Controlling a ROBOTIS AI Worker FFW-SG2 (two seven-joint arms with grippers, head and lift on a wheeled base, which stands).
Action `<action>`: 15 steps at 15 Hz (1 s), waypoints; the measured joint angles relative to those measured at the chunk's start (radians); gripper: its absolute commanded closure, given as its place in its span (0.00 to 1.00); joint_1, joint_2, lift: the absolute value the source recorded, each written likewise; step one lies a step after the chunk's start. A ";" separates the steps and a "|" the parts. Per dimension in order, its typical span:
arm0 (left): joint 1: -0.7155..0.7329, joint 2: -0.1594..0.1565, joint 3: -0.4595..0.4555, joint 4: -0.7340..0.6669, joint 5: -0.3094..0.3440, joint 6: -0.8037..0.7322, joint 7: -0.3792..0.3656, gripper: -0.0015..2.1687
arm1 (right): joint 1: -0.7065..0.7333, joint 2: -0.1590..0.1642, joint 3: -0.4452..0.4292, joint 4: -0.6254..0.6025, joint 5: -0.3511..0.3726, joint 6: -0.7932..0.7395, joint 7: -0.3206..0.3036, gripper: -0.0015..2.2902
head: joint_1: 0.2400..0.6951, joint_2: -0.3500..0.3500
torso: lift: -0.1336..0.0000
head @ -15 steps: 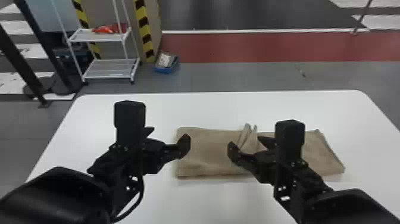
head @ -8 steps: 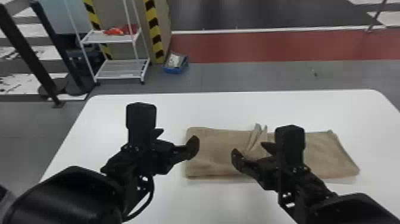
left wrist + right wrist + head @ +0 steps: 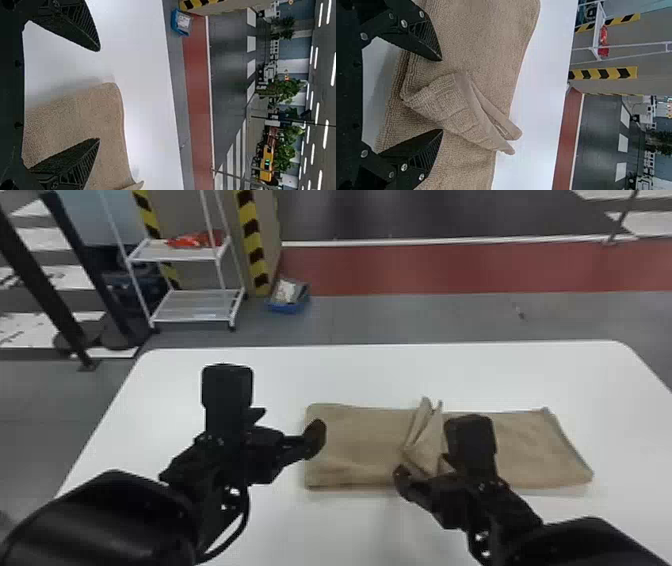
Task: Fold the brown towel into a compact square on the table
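The right arm's jaws (image 3: 441,95) have come down toward the towel over the last second; the brown towel (image 3: 360,440) lies much as it did, so this looks like lining up, with no new fold made. The towel is a long strip on the tabletop (image 3: 380,375), set in from the far edge and running toward the right edge, a raised fold (image 3: 430,440) bunched across its middle. Those jaws are spread around that fold, apparently gripping nothing; the left jaws (image 3: 99,95) are spread too, at the towel's left end. Halving the strip probably remains. Beyond the far edge, a blue bin (image 3: 287,309) on the floor holds a pale packet (image 3: 285,291).
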 measured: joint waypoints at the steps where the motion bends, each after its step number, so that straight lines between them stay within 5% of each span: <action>1: 0.000 0.000 0.000 0.002 0.001 0.000 0.000 0.04 | 0.002 0.000 0.001 -0.008 0.000 -0.004 -0.003 0.13 | 1.00 0.60 | 0.07; 10: 0.003 0.002 0.003 0.012 0.008 -0.027 -0.005 0.04 | -0.044 0.000 0.005 0.004 0.011 0.038 -0.017 0.21 | 1.00 0.58 | 0.07; 13: 0.008 0.005 0.005 0.015 0.009 -0.031 -0.005 0.04 | -0.058 0.000 0.012 0.014 0.014 0.073 -0.017 0.42 | 1.00 0.59 | 0.07; 15: 0.009 0.006 0.005 0.016 0.009 -0.031 -0.006 0.04 | -0.047 0.000 0.010 -0.001 0.014 0.060 -0.019 0.42 | 1.00 0.59 | 0.07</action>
